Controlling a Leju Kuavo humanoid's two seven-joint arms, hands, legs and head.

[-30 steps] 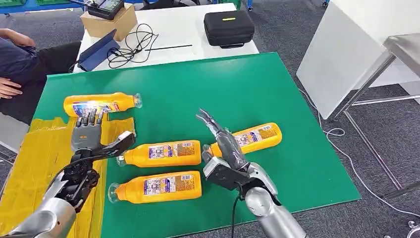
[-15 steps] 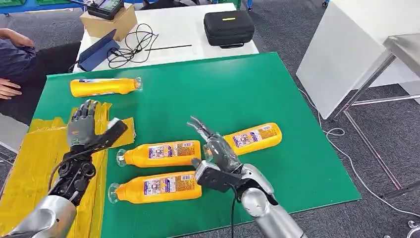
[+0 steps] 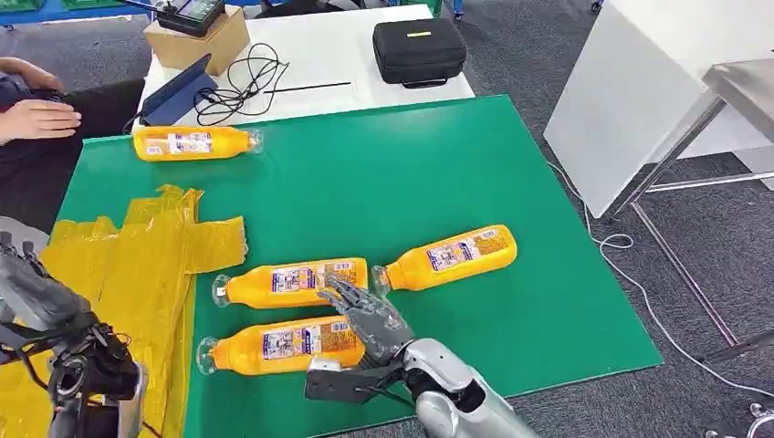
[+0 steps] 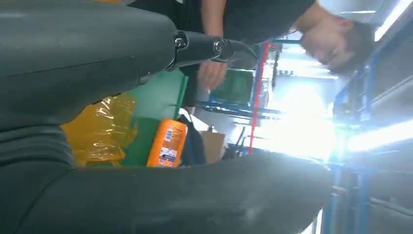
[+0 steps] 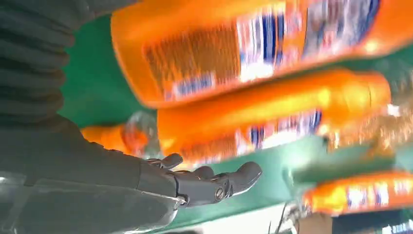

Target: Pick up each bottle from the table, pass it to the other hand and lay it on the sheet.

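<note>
Bottles of orange liquid are seen lying on their sides on a green table [image 3: 511, 301]. Nearest, the right hand [image 3: 365, 319] is held with fingers spread and nothing grasped, over the right end of the near bottle [image 3: 283, 344]. At the near left, the left hand [image 3: 32, 297] is raised beside the yellow sheet [image 3: 119, 265]; in its wrist view the fingers are parted and nothing is held. Just beyond the near bottle, a middle bottle [image 3: 292, 281] is laid parallel to it, and a right bottle [image 3: 447, 256] is angled with its cap close to the middle bottle's base. At the far left edge a far bottle [image 3: 193, 143] is lying, clear of the sheet. To the left of it, a person's hand [image 3: 41, 119] is held off the table's edge. Farther back, a white table [image 3: 319, 64] is set with a black case [image 3: 420, 50], cables [image 3: 239, 87] and a cardboard box [image 3: 196, 41].
</note>
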